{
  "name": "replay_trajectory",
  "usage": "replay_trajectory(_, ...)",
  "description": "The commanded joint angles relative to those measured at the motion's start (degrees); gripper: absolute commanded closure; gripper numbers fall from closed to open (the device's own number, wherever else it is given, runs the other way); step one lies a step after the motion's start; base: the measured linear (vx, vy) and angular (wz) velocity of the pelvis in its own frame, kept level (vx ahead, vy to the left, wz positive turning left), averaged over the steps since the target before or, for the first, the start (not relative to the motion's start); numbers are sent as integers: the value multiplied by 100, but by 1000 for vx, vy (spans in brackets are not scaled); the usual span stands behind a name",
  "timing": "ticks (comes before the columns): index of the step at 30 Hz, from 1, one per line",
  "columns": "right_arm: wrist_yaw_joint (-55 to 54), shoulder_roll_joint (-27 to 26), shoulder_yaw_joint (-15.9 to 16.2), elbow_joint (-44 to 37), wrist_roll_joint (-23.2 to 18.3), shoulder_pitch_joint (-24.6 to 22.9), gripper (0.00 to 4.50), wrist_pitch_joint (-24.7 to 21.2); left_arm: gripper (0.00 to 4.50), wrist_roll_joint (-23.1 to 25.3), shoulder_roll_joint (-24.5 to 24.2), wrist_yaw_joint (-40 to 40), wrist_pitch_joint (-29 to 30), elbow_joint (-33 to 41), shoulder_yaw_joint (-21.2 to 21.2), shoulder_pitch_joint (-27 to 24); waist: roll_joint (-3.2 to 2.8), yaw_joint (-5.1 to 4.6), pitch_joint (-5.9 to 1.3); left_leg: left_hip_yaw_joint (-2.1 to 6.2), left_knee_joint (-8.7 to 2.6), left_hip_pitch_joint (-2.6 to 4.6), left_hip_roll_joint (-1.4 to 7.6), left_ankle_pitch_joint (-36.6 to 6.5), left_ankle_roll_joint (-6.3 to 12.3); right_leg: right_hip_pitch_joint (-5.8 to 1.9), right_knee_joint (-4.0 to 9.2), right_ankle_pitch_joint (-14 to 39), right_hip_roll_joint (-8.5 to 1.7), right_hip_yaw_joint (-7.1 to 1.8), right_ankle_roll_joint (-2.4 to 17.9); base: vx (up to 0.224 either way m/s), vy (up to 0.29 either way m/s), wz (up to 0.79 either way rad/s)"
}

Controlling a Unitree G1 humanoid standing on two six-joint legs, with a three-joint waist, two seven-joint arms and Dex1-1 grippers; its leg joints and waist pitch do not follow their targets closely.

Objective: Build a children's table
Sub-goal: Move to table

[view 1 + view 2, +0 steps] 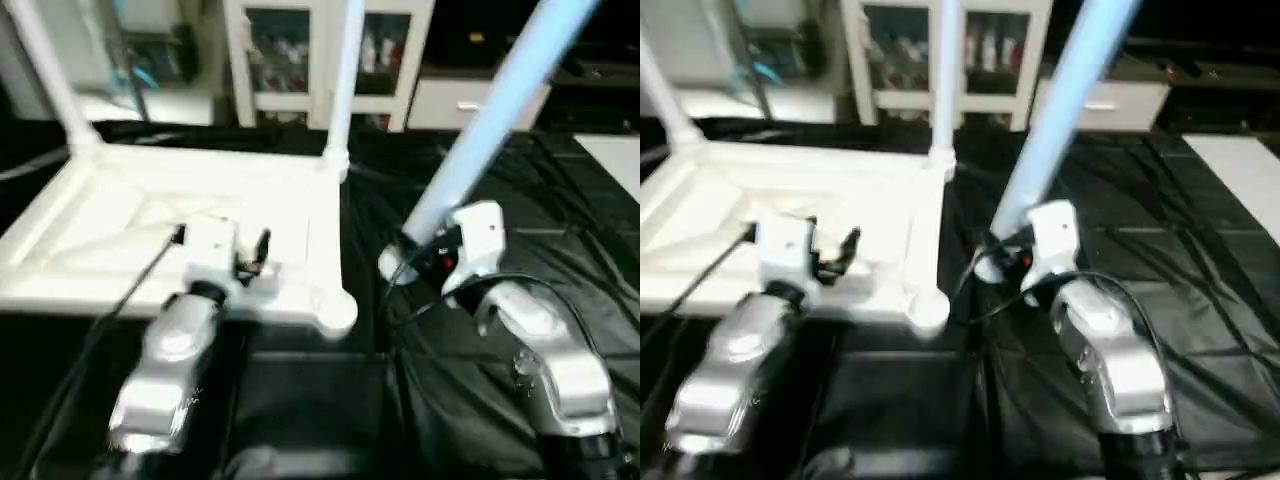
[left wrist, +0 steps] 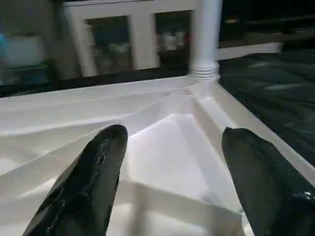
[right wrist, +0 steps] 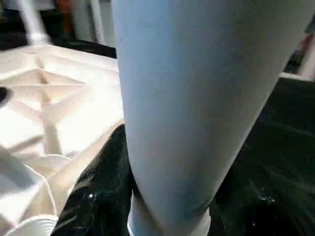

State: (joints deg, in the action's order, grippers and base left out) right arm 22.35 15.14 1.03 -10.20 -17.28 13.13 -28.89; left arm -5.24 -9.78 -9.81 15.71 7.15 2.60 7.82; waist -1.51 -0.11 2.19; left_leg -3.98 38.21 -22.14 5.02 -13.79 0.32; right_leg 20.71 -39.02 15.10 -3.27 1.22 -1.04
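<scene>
The white tabletop [image 1: 110, 225] lies underside up on the black cover, its ribs showing. Two white legs stand in its far corner sockets, one at the far left [image 1: 45, 70] and one at the far right [image 1: 343, 90]. The near right corner socket [image 1: 338, 311] holds no leg. My left gripper [image 1: 222, 240] hovers open over the tabletop's near edge; its fingers [image 2: 93, 172] frame the ribbed panel. My right gripper [image 1: 420, 255] is shut on the lower end of a third leg [image 1: 500, 100], which tilts up to the right, just right of the tabletop.
A white cabinet with glass doors [image 1: 320, 60] stands behind the work table. Wrinkled black cover [image 1: 560, 220] spreads to the right of the tabletop. A black cable [image 1: 130, 290] runs along my left forearm.
</scene>
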Motion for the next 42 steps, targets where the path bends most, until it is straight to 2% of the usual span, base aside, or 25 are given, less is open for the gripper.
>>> replay_trajectory(1,346,148,-121,-168,-262,-5,265,-181,63,-303,-91,-496,-92,219,89,-70,57,-37,-481,515,-126,495,561,6355,1227,198,438,-2102,-425,-325,-210,0,0,0)
replay_trajectory(2,422,178,-116,-186,-302,-8,265,-204,58,-346,-143,-592,-71,230,95,-80,153,13,-467,337,-135,279,349,5436,1020,35,496,-2420,-448,-340,-98,0,0,0)
replay_trajectory(3,582,244,-100,-224,-365,-16,265,-217,43,-394,-272,-777,3,245,118,-94,219,99,-472,122,-221,-3,182,3578,860,-217,451,-3142,-522,-367,128,0,0,0)
replay_trajectory(4,827,337,-94,-270,-483,-21,265,-237,28,-445,-507,-1110,46,219,145,-110,172,147,-449,74,-338,-55,286,2080,696,-265,473,-3124,-570,-339,381,0,0,0)
replay_trajectory(5,1136,463,-84,-303,-619,-11,265,-194,19,-492,-884,-1616,92,117,162,-112,110,137,-371,88,-467,-45,393,1057,473,-260,517,-2425,-518,-255,684,0,0,0)
replay_trajectory(6,1201,491,-84,-302,-656,-3,265,-178,16,-506,-984,-1755,97,78,160,-105,90,115,-328,102,-518,-10,442,590,375,-225,537,-1921,-485,-231,858,0,0,0)
replay_trajectory(7,1201,502,-88,-288,-659,16,265,-181,10,-516,-1098,-1918,112,28,180,-82,39,58,-289,119,-587,58,511,-91,232,-193,546,-1122,-433,-198,1210,-58,-9,8)
replay_trajectory(8,1173,523,-84,-230,-637,66,265,-183,4,-526,-1280,-2192,99,-57,235,-35,17,52,-263,118,-624,99,545,-397,203,-162,570,-803,-428,-186,1343,-58,-9,8)
replay_trajectory(9,1149,530,-84,-191,-611,99,265,-174,4,-530,-1384,-2347,101,-106,272,-2,6,49,-233,51,-671,166,590,-1026,139,-91,623,-178,-428,-173,1494,-69,-9,14)
replay_trajectory(11,1097,518,-117,-90,-583,177,265,-157,4,-583,-1613,-2764,114,-205,380,96,8,23,-180,-48,-762,171,647,-1774,-180,-71,689,641,-442,-170,1437,-38,-1,6)
replay_trajectory(13,1085,495,-163,7,-584,241,265,-124,4,-605,-1840,-3230,110,-336,555,244,52,60,-150,-133,-788,245,633,-2435,-514,34,797,1731,-496,-226,1103,-108,4,10)
replay_trajectory(15,1093,499,-159,76,-559,282,265,-94,4,-562,-2022,-3644,82,-525,781,452,36,62,-154,-166,-810,280,650,-2646,-700,87,831,2083,-498,-233,906,-87,2,8)
replay_trajectory(17,1189,544,-138,96,-598,299,265,-147,4,-570,-2105,-4027,83,-751,998,758,69,67,-171,-205,-859,244,666,-2481,-746,75,809,1785,-487,-220,816,-54,15,2)
replay_trajectory(18,1229,559,-126,93,-615,300,265,-161,4,-565,-2108,-4117,80,-804,1032,831,64,77,-183,-216,-853,250,667,-2451,-749,82,797,1720,-490,-220,824,0,0,0)
replay_trajectory(22,1493,713,-18,-53,-729,240,265,-336,4,-360,-2081,-4735,-150,-1494,1323,1411,83,71,-228,-252,-857,147,675,-1828,-600,-8,727,1025,-518,-209,979,0,0,0)
replay_trajectory(25,1769,842,18,-194,-861,140,265,-355,4,-244,-2089,-5044,-319,-1963,1484,1755,90,75,-230,-270,-839,164,679,-1904,-539,9,750,1125,-542,-219,1016,0,0,0)
replay_trajectory(26,1874,901,28,-260,-917,88,265,-373,32,-208,-2084,-5154,-364,-2139,1537,1893,107,76,-232,-282,-836,144,685,-1784,-470,-6,753,1009,-546,-227,1034,0,0,0)
replay_trajectory(28,2061,1044,107,-368,-942,-7,265,-418,41,-99,-2070,-5314,-551,-2518,1642,2155,67,82,-252,-292,-820,143,689,-1558,-387,-16,739,709,-537,-220,1111,0,0,0)
replay_trajectory(29,2123,1101,137,-415,-949,-48,265,-449,46,-88,-2077,-5446,-535,-2663,1697,2263,53,87,-276,-300,-797,133,694,-1282,-321,-50,693,309,-548,-220,1217,0,0,0)
replay_trajectory(31,2197,1163,165,-469,-949,-96,265,-485,76,-70,-2108,-5651,-514,-2824,1785,2383,84,97,-302,-323,-766,114,693,-811,-149,-89,650,-238,-551,-207,1368,25,-9,-2)
replay_trajectory(32,2227,1185,175,-491,-940,-121,265,-481,76,-34,-2131,-5729,-537,-2891,1830,2427,64,104,-323,-345,-737,117,694,-528,-26,-100,628,-607,-549,-198,1464,50,-18,-4)
replay_trajectory(35,2297,1282,190,-571,-956,-199,265,-487,97,108,-2114,-5913,-749,-3262,1913,2622,47,124,-348,-405,-688,125,691,-188,200,-109,596,-1167,-522,-185,1671,0,0,0)
replay_trajectory(37,2303,1318,154,-609,-989,-226,265,-518,108,150,-2096,-6062,-825,-3471,1964,2720,52,141,-340,-413,-691,111,712,-192,254,-113,584,-1194,-539,-184,1759,0,0,0)
replay_trajectory(38,2286,1318,123,-611,-1001,-230,265,-530,122,171,-2085,-6098,-874,-3555,1978,2751,28,149,-328,-415,-706,128,725,-344,239,-99,597,-1000,-541,-182,1797,0,0,0)
replay_trajectory(42,2238,1310,44,-586,-1009,-221,265,-506,141,344,-2036,-6076,-1189,-3895,2039,2874,42,169,-292,-437,-760,183,768,-895,36,-60,647,-317,-531,-193,1769,0,0,0)
